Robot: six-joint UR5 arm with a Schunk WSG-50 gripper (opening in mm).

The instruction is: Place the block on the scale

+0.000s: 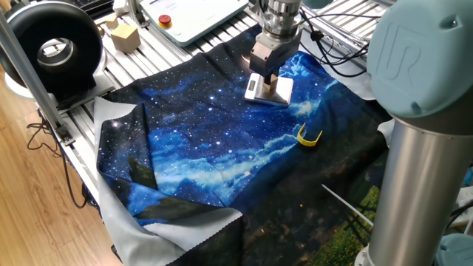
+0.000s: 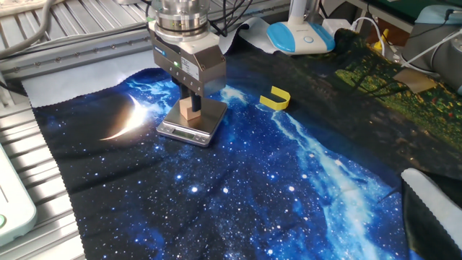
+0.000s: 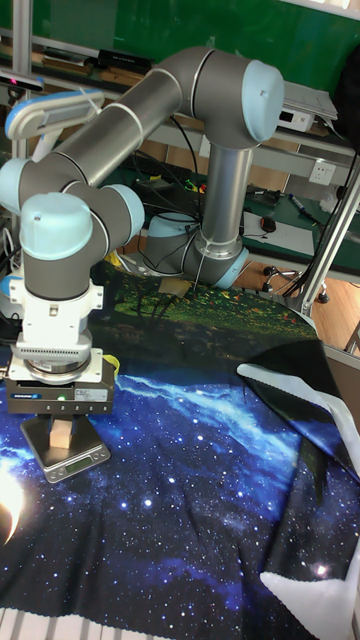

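The white scale [image 2: 208, 118] lies on the star-patterned cloth; I also see the scale [image 1: 282, 91] and the scale [image 3: 82, 456] in the other views. The small brown block [image 2: 189, 111] stands upright on its platform, and the block [image 3: 62, 434] shows under the gripper body in the tall fixed view. My gripper [image 2: 191, 105] points straight down over the scale, its dark fingers close against the block's sides. From one fixed view a gripper [image 1: 268, 77] finger hides part of the block [image 1: 268, 81].
A yellow curved piece [image 1: 309, 136] lies on the cloth beyond the scale, the same yellow piece [image 2: 275, 97]. A pale tan wooden block [image 1: 123, 35] and a black round device [image 1: 55, 48] sit off the cloth. A white-and-blue device [image 2: 302, 36] stands behind.
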